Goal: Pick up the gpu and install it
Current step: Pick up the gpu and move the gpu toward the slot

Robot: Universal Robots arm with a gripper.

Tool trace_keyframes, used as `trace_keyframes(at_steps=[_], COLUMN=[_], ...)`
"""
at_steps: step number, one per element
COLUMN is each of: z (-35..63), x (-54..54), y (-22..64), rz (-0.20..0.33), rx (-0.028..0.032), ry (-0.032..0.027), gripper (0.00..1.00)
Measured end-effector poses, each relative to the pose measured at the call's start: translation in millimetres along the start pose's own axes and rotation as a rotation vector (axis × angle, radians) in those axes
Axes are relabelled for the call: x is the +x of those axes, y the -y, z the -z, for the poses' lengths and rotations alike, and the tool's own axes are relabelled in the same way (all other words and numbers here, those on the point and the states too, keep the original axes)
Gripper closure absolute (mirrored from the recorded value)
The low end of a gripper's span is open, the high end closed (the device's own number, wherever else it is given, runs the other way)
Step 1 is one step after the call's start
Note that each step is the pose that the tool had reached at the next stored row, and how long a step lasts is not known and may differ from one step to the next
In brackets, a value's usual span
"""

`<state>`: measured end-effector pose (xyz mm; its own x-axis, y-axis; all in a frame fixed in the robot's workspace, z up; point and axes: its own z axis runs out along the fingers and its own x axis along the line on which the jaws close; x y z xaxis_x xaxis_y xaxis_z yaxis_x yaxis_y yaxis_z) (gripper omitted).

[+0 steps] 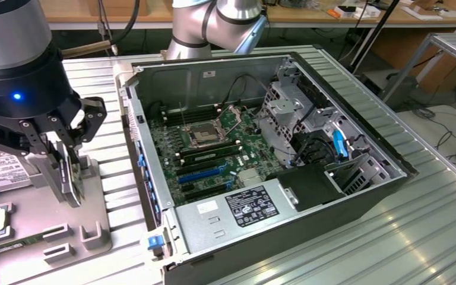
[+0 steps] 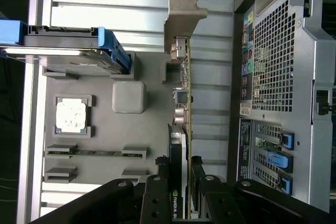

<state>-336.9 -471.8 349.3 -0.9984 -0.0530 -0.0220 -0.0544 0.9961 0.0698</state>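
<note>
- Black metal claw [image 1: 63, 163] is clamping the gpu [image 1: 68, 184], its two fingers [image 2: 197, 177] pressing against the thin card's flat faces.
- The gpu is hanging edge-on directly below the claw, its silver end bracket [image 2: 184, 14] pointing away from the fingers.
- A grey parts tray [image 1: 93, 237] is lying just beneath the claw; whether the card is touching it cannot be told.
- A hard drive [image 2: 58, 51], a processor [image 2: 71, 116] and a memory stick [image 2: 94, 152] are sitting in the tray, off to one side of the claw.
- An open computer case [image 1: 291, 237] is lying on the claw's other side, toward the exterior view's right, exposing its motherboard [image 1: 212, 148].
</note>
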Motion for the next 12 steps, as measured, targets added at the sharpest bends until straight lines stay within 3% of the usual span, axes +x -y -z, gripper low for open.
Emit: trace_keyframes(at_steps=[12], z=[4.5], x=[-0.1], y=[-0.3], rz=[0.0], rx=[0.0], ry=[0.0001], gripper=[0.73])
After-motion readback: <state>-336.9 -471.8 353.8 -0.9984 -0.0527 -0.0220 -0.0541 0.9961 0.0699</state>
